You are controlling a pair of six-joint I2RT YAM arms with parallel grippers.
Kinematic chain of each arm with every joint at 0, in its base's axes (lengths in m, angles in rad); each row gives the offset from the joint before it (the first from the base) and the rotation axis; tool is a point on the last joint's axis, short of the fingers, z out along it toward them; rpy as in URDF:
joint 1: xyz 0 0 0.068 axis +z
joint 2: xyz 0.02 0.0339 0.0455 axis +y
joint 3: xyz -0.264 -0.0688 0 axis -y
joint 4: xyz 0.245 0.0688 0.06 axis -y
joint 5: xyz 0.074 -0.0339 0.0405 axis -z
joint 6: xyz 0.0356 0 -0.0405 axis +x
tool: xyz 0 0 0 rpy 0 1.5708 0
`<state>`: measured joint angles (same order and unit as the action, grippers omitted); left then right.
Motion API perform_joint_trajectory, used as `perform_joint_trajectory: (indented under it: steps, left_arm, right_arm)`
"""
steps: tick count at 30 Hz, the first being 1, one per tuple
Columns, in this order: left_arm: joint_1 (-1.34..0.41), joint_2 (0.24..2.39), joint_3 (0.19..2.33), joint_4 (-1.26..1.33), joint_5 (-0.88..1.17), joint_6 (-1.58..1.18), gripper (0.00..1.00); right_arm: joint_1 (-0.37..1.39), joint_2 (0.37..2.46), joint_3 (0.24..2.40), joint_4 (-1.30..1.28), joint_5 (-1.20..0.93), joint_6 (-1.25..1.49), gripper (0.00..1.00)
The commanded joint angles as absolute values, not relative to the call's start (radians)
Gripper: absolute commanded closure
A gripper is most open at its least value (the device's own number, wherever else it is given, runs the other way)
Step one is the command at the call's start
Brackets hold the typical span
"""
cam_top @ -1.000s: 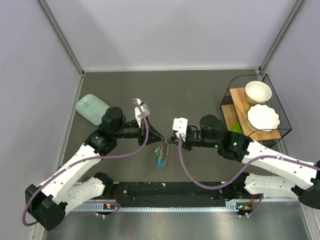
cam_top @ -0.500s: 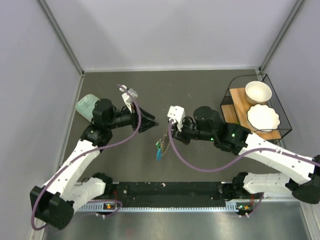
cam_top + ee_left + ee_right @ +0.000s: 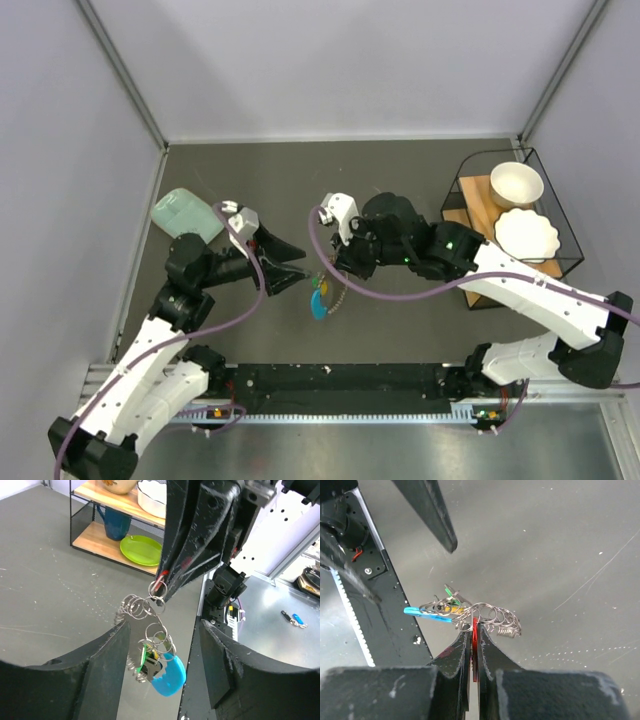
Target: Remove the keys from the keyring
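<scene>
My right gripper point(image 3: 474, 630) is shut on a red key point(image 3: 475, 639), which shows as a thin red strip between its fingers. From that key hangs the keyring point(image 3: 150, 612), a chain of metal rings with a bright blue oval tag point(image 3: 169, 677) and a green-headed key point(image 3: 141, 655) at its low end. The bunch point(image 3: 320, 295) dangles above the dark table. In the left wrist view, my left gripper point(image 3: 164, 627) stands open, one finger on each side of the hanging bunch and touching nothing. From above, the left gripper point(image 3: 300, 268) sits just left of the right gripper point(image 3: 332, 270).
A mint-green flat box point(image 3: 185, 215) lies at the far left. A black wire rack point(image 3: 560, 215) at the right holds a white bowl point(image 3: 516, 184), a white plate point(image 3: 526, 235), a green plate point(image 3: 141, 549) and a blue mug point(image 3: 115, 522). A black rail point(image 3: 340, 380) runs along the near edge.
My left gripper has opened, let go of the bunch and drawn back to the left. The right gripper has kept the keyring in nearly the same place, still holding it.
</scene>
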<state>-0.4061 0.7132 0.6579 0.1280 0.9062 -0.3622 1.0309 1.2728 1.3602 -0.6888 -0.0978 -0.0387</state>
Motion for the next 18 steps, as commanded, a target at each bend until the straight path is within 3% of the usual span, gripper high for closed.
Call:
perform_joint_trajectory:
  steps: [1, 11, 18]
  left_arm:
    - [-0.452, 0.678, 0.626, 0.175, 0.842, -0.301, 0.36]
    - [-0.652, 0.767, 0.675, 0.124, 0.603, -0.146, 0.37]
    - [-0.669, 0.802, 0.695, 0.150, 0.488, -0.135, 0.41]
  right_arm:
    - [1.023, 1.304, 1.465, -0.730, -0.110, 0.055, 1.00]
    - [1.023, 1.338, 1.511, -0.781, -0.097, 0.107, 1.00]
    - [1.023, 1.316, 1.496, -0.781, -0.100, 0.103, 1.00]
